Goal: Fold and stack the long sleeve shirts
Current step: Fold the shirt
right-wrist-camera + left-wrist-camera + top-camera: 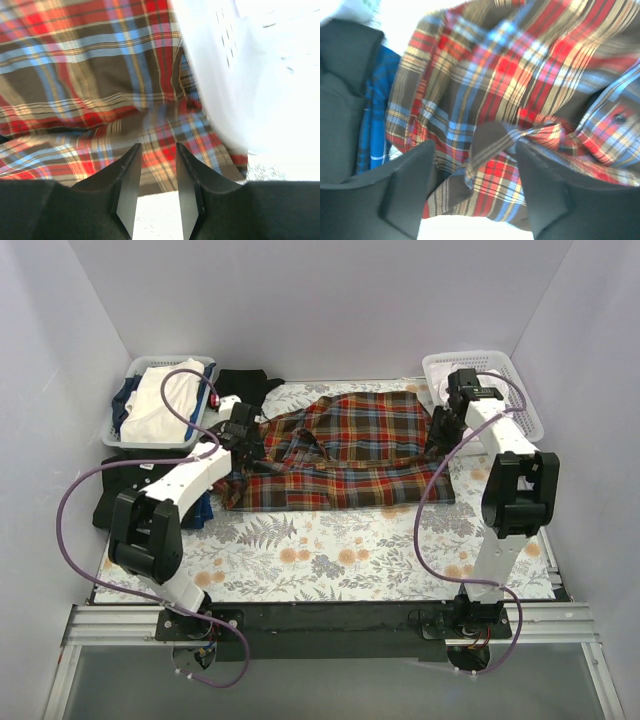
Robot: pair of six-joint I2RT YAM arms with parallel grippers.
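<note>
The red-orange plaid long sleeve shirt (350,455) lies spread across the middle of the floral table cover, its lower part folded into a band along the front. My left gripper (246,436) hovers at the shirt's left end. In the left wrist view it (475,172) stands open, with a rumpled fold of plaid cloth (495,150) lying loose between the fingers. My right gripper (440,427) is at the shirt's right edge. It (155,152) is open with nothing between its fingers, and the plaid cloth (90,85) is just beyond the tips. A black shirt (245,386) lies crumpled at the back.
A grey basket (128,436) heaped with white and dark clothes stands at the back left. A white basket (520,390) stands at the back right. Dark folded cloth (122,490) and blue plaid cloth (203,510) lie at the left, under my left arm.
</note>
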